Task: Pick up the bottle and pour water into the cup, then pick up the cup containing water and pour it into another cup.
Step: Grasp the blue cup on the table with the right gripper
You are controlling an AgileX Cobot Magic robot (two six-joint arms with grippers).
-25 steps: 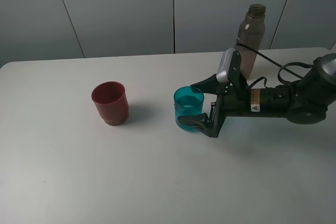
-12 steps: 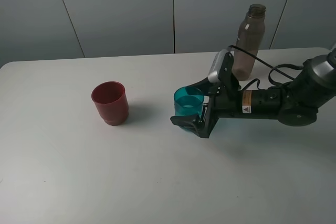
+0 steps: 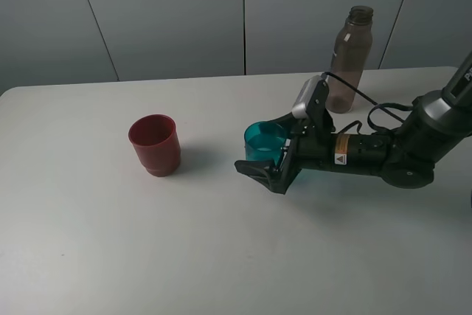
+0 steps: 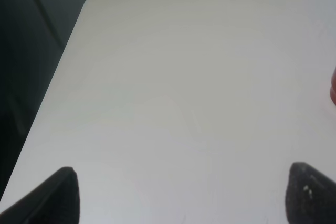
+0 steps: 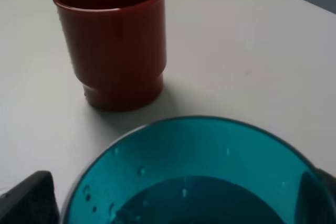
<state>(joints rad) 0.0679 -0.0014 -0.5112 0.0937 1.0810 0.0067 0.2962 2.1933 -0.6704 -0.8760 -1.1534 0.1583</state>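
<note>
The teal cup stands upright at the table's middle, with drops on its inner wall and what looks like water at the bottom. My right gripper lies low on the table and is open, one finger on each side of the cup; I cannot tell if they touch it. The dark red cup stands upright to its left, apart. The smoky bottle stands uncapped at the back right, behind the right arm. My left gripper is open and empty over bare table, out of the exterior view.
The white table has a rounded far-left corner with a dark drop beyond it. A black cable loops from the right arm near the bottle. A sliver of the red cup shows in the left wrist view.
My right gripper has slid left along the table, so its open fingers now reach further past the teal cup's sides. The cups and bottle have not moved.
</note>
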